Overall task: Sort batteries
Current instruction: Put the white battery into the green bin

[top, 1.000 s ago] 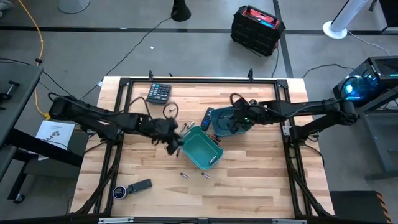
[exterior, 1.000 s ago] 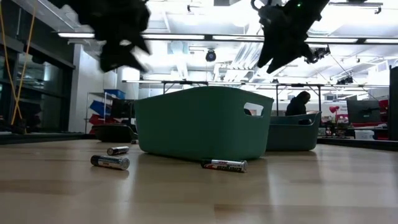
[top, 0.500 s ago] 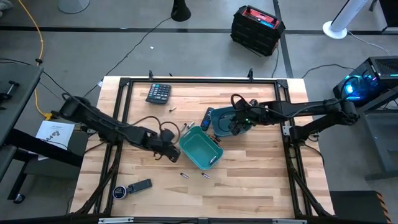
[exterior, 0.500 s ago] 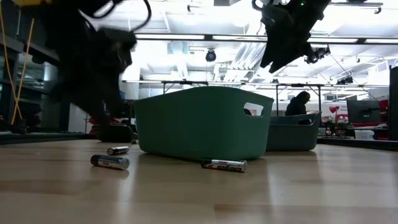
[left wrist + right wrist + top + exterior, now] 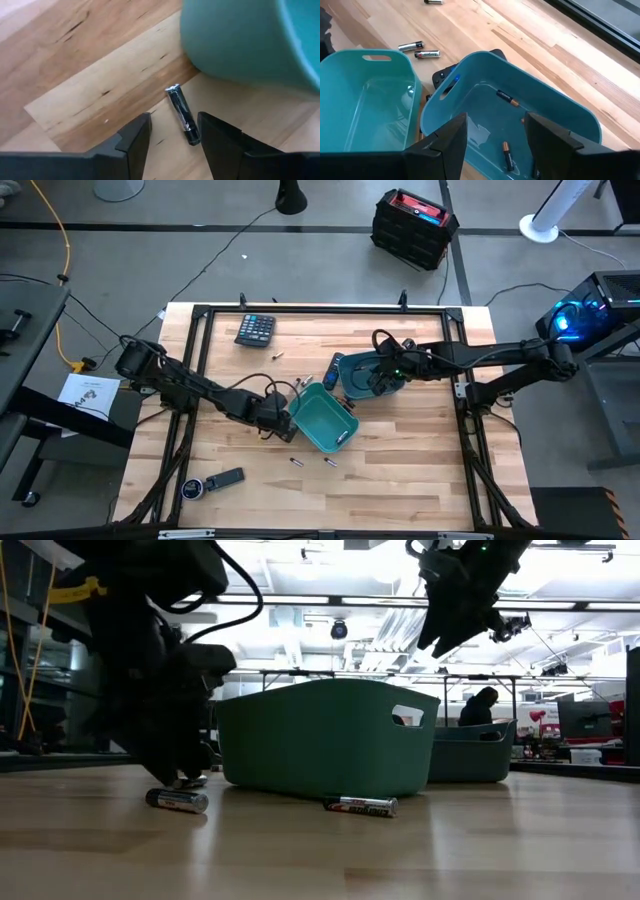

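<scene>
My left gripper (image 5: 277, 420) (image 5: 172, 150) is open and low over the table, just left of the light teal bin (image 5: 322, 418) (image 5: 320, 740). One small dark-and-silver battery (image 5: 181, 115) lies on the wood between and just beyond its fingers. I cannot tell whether it touches a finger. Two more batteries (image 5: 296, 463) (image 5: 330, 463) lie on the near side of that bin, seen in the low view as battery (image 5: 177, 800) and battery (image 5: 360, 805). My right gripper (image 5: 383, 380) (image 5: 495, 145) hangs open above the darker teal bin (image 5: 470, 75), which holds batteries (image 5: 509, 98) (image 5: 509, 155).
A calculator (image 5: 255, 329) lies at the table's far left, and a dark remote (image 5: 228, 477) beside a round object near the near-left corner. Loose batteries (image 5: 411, 46) (image 5: 427, 54) rest on the wood beyond the bins. A black object (image 5: 333, 370) lies beside the darker bin.
My left gripper has come down from above the light teal bin's left rim to just over the table, shifting toward the near edge, and now stands over a loose battery. The bins and batteries have stayed where they were.
</scene>
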Controlling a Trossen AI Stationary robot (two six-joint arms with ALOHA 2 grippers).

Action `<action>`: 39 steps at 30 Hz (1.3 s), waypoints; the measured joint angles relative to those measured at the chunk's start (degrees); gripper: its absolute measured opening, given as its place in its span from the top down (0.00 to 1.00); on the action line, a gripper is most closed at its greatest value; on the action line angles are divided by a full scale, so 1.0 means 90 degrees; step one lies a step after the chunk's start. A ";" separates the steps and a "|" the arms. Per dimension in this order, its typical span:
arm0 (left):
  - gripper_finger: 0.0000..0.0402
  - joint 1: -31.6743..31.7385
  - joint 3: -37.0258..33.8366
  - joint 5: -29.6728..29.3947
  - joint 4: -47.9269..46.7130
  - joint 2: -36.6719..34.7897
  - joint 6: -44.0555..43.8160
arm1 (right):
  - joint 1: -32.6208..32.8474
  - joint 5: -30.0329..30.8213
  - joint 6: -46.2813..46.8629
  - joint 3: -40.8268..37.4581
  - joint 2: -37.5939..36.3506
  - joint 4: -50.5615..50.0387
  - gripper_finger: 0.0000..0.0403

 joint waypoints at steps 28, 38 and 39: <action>0.98 -0.0561 -0.0060 -0.0567 -0.2377 -0.1837 0.2203 | 0.0005 -0.0097 0.0154 0.0002 0.0000 -0.0057 0.53; 0.98 0.0108 -0.0061 -0.0511 0.0351 -0.2648 0.4175 | -0.0041 -0.0102 0.0152 0.0005 0.0000 0.0046 0.53; 0.98 0.0238 -0.0002 -0.0321 0.0757 -0.2479 0.4357 | -0.0041 -0.0101 0.0152 0.0005 0.0000 0.0050 0.53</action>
